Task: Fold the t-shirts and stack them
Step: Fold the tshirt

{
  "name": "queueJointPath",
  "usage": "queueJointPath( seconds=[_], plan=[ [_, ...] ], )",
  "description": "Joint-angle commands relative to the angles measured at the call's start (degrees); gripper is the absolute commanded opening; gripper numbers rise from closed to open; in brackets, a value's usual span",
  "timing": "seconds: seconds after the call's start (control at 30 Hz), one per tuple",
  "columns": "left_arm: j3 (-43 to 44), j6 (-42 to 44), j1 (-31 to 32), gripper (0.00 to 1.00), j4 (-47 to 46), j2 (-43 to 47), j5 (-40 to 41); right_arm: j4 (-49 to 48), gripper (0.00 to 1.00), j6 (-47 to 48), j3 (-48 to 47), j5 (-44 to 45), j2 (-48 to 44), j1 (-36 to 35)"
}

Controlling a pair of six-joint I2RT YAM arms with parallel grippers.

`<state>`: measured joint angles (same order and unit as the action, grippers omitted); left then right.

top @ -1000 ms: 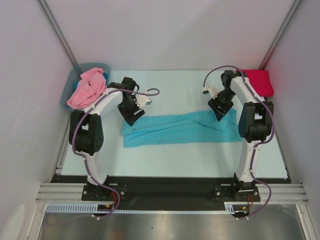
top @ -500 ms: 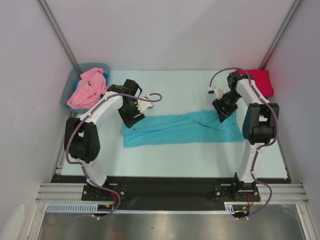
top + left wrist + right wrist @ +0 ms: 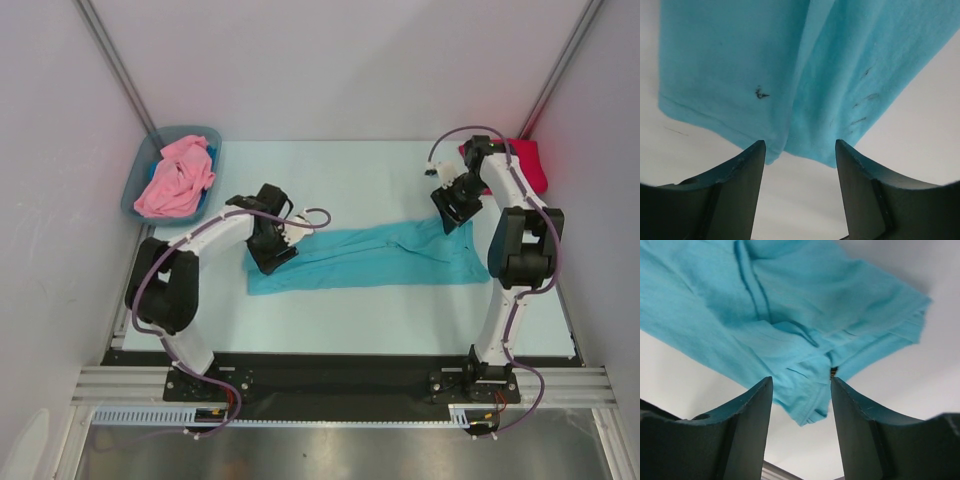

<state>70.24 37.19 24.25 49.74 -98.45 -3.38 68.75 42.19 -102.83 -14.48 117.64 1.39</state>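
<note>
A teal t-shirt [image 3: 370,258], folded into a long strip, lies across the middle of the table. My left gripper [image 3: 268,250] hovers over its left end, open; in the left wrist view the teal t-shirt [image 3: 730,60] ends just beyond the fingertips, with bare table between the left gripper [image 3: 800,147] jaws. My right gripper [image 3: 453,208] sits at the strip's far right corner, open. There a corner of the teal t-shirt [image 3: 790,305] reaches loosely between the right gripper [image 3: 801,382] tips, ungripped. A pink t-shirt [image 3: 175,180] is heaped in the bin. A red t-shirt [image 3: 530,162] lies at the back right.
The grey-blue plastic bin [image 3: 196,131] stands at the back left by the wall. White walls close in the table on three sides. The arms' bases and a black rail run along the near edge.
My left gripper has moved nearer and right, down to the teal shirt's left end, its jaws narrowing a little. My right gripper has drawn back and right toward the red shirt.
</note>
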Motion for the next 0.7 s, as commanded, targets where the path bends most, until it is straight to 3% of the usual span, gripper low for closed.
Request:
queueJointPath(
  seconds=[0.0,0.23,0.43,0.5,0.53,0.57,0.67],
  plan=[
    [-2.9,-4.1,0.4,0.64,-6.9,2.5,1.9,-0.7,0.56,-1.5,-4.0,-1.4,-2.8,1.4],
    [-11.9,-5.2,1.0,0.64,-15.4,8.9,9.0,-1.6,0.56,-2.1,-4.3,-1.8,-3.4,1.5],
    [-12.7,-6.6,1.1,0.63,-15.6,10.7,6.0,-2.1,0.54,-2.6,-3.8,-2.0,-3.7,1.6],
    [-12.4,-7.0,1.1,0.46,-15.2,10.9,4.6,-2.3,0.53,-2.9,-3.7,-2.0,-3.8,1.6],
    [-12.3,-7.8,1.1,0.20,-15.0,10.9,4.4,-2.4,0.53,-2.9,-3.7,-2.0,-3.7,1.6],
    [-12.0,-8.0,1.2,0.02,-14.3,10.7,4.1,-2.4,0.53,-3.0,-3.6,-1.7,-3.8,1.6],
    [-11.8,-8.2,1.2,0.00,-13.3,11.1,3.8,-2.5,0.53,-3.1,-3.3,-1.5,-3.9,1.6]
  ],
)
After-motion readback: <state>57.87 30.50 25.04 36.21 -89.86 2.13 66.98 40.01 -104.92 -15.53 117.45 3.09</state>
